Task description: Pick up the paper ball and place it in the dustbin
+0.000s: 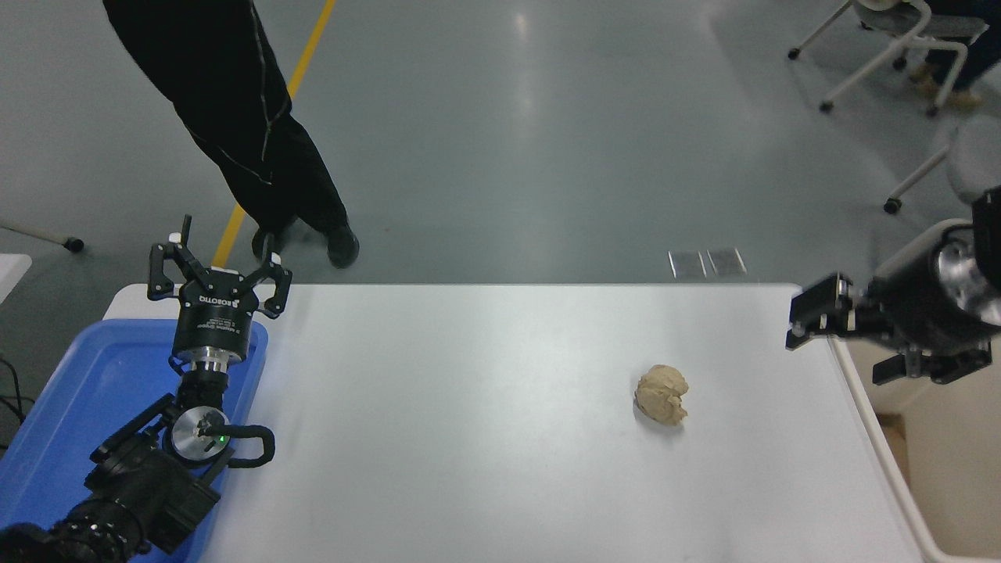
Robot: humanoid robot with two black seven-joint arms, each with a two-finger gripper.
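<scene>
Two black arms are showing over the white table, and only one of them is out in the working area. The right gripper is reaching in from the right edge, hanging above the table's far right corner with its fingers spread wide and nothing between them; one finger is pointing out over the tabletop and the other is sitting lower, over the bin side. Below and to the left of that gripper, well apart from it, the paper ball is lying on the bare tabletop, a lumpy tan wad resting alone. Directly under and behind the right gripper, the dustbin is standing against the table's right edge, its cream rim running down the side of the picture. Far across the table from the right gripper, the left gripper is sitting parked at the lower left, fingers splayed wide and holding nothing, above a blue tray. Beyond the table's far edge, a person's dark-trousered legs are standing on the grey floor.
</scene>
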